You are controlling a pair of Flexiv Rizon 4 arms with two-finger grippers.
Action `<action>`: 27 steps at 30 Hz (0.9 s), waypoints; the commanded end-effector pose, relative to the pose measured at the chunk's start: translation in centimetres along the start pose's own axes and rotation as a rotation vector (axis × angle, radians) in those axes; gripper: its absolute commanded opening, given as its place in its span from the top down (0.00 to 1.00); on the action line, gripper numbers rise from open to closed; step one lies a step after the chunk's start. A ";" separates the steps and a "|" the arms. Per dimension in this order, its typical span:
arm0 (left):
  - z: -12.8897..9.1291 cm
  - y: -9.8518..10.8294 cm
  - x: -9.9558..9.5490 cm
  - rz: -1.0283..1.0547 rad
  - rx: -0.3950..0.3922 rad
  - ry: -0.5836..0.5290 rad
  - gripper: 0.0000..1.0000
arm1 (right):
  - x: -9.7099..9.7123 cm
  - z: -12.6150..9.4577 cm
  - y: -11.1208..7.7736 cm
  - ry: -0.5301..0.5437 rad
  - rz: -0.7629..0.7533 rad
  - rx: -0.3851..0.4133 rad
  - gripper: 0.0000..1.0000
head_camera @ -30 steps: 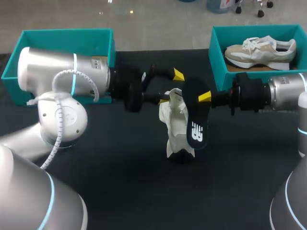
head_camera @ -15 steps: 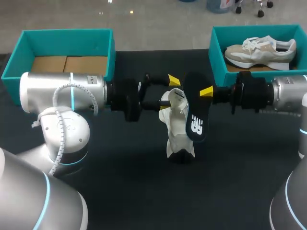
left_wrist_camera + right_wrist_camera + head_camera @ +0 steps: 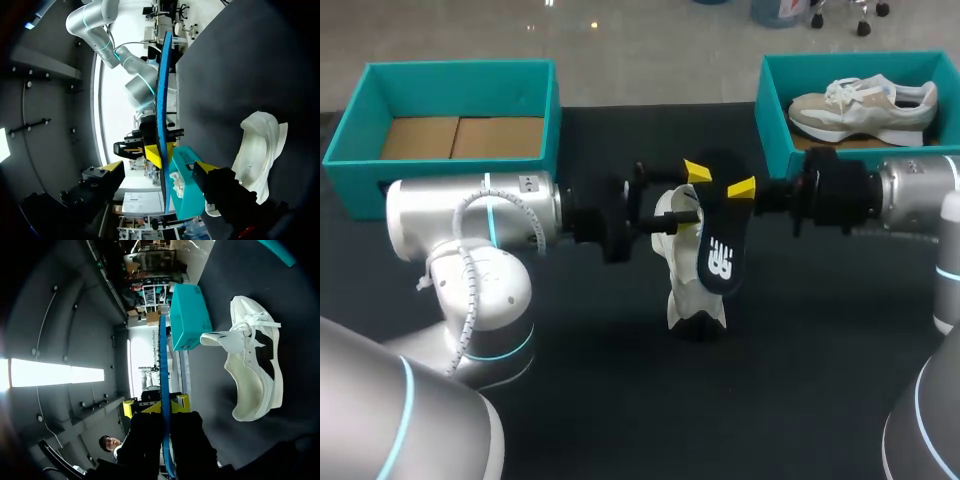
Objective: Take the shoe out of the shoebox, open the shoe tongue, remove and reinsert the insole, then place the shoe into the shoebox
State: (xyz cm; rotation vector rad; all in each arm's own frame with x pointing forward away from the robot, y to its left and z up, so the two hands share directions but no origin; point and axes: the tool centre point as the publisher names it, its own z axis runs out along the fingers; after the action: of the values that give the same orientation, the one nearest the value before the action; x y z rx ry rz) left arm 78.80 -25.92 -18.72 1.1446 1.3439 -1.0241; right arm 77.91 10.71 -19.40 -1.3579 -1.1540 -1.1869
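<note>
While right gripper (image 3: 156, 405) pinches black insole (image 3: 722, 250) by far end, insole held over dark table (image 3: 600, 400). Long axis near horizontal, free end toward near side, above shoe (image 3: 685, 280). Insole thin, flat, printed face toward head camera. Shoe white, soft, tongue pulled out, on table between arms, long axis far-to-near; toe direction unclear. Left gripper (image 3: 160, 167) spread wide, insole edge between its fingers, apart from both. Behind: teal left shoebox (image 3: 460, 68), cardboard floor; teal right shoebox (image 3: 772, 120) holding second shoe (image 3: 865, 105).
</note>
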 end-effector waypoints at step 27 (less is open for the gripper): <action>1.7 -1.6 0.4 -0.023 0.065 -0.067 0.93 | -0.7 0.6 0.0 0.010 0.009 0.022 1.00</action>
State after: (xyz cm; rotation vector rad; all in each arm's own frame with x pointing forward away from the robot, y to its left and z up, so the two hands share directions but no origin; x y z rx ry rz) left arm 77.54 -27.78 -19.43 1.1363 1.2830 -1.1223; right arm 77.89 11.26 -19.98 -1.3348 -1.1465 -1.1734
